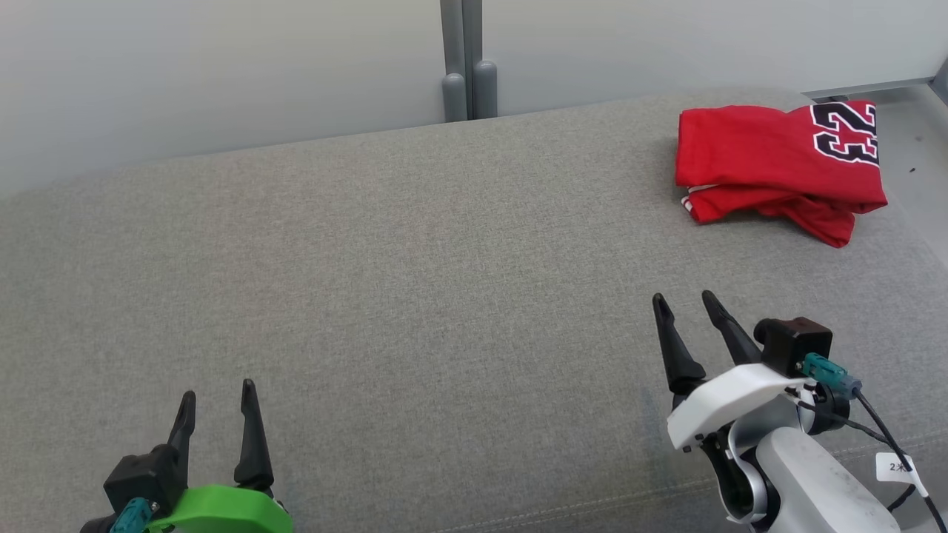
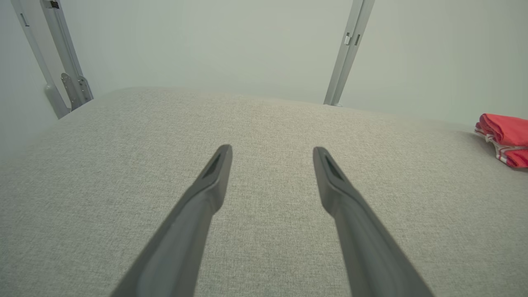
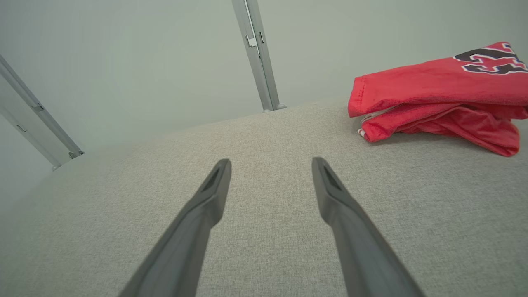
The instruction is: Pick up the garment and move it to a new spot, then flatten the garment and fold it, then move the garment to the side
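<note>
The garment (image 1: 778,159) is a red jersey with black-and-white numbers, lying folded at the far right of the grey cushioned surface (image 1: 415,281). In the right wrist view the garment (image 3: 437,97) sits ahead and to the right; in the left wrist view its edge (image 2: 505,138) shows at the far right. My right gripper (image 1: 683,298) hovers open over the cushion, well short of the garment, with nothing between its fingers (image 3: 214,185). My left gripper (image 1: 218,392) stands open at the lower left, far from the garment, fingers (image 2: 216,173) apart and empty.
A pale wall with a grey vertical post (image 1: 465,59) stands right behind the cushion's far edge. The cushion drops off at the right, beside a grey floor strip (image 1: 907,141). Bare cushion spreads between the grippers and to the left.
</note>
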